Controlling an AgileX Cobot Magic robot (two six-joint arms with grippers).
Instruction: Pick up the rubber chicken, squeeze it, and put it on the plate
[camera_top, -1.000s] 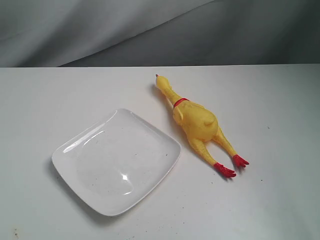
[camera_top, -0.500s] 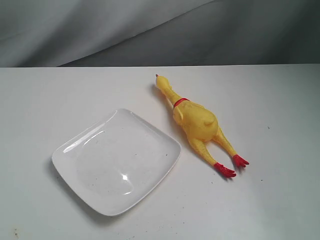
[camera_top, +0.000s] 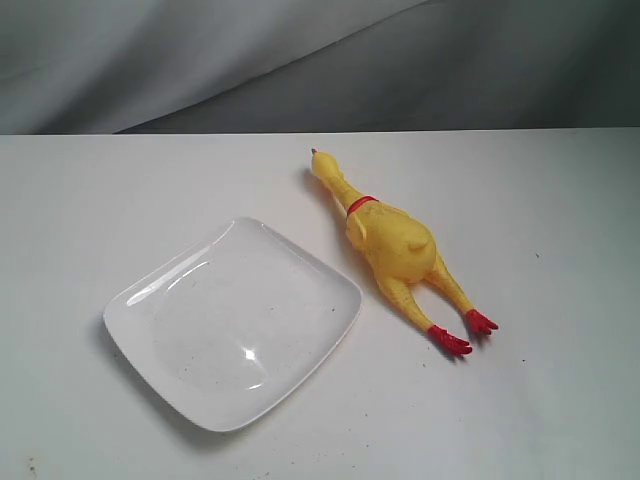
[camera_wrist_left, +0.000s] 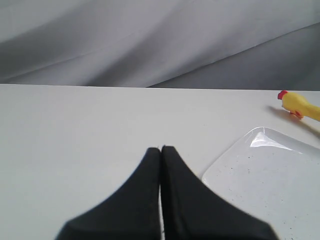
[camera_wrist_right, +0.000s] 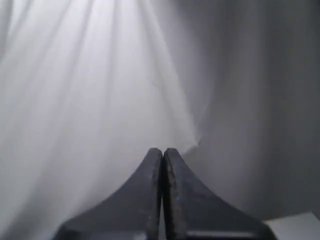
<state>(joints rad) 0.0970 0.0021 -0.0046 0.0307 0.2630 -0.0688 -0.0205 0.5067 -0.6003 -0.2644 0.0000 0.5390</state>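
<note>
Risk sits in the grasp to come: the rubber chicken (camera_top: 395, 245) is plump in the body and thin in the legs, so a pinch near the red feet could let it slip; it lies flat on the table (camera_top: 90, 190), right of centre in the exterior view, just beside the plate (camera_top: 150, 300) at lower left; left gripper (camera_wrist_left: 161, 149) and right gripper (camera_wrist_right: 163, 150) are pressed together, empty, well apart from it.

Only head and neck of chicken (camera_wrist_left: 298, 104) inside left wrist view's edge, plate (camera_wrist_left: 265, 175) cropped at corner, left end effector (camera_wrist_left: 161, 149) and, in right wrist view, right end effector (camera_wrist_right: 162, 150) blurred, bases cut off, surface (camera_wrist_right: 295, 226) a mere sliver
</note>
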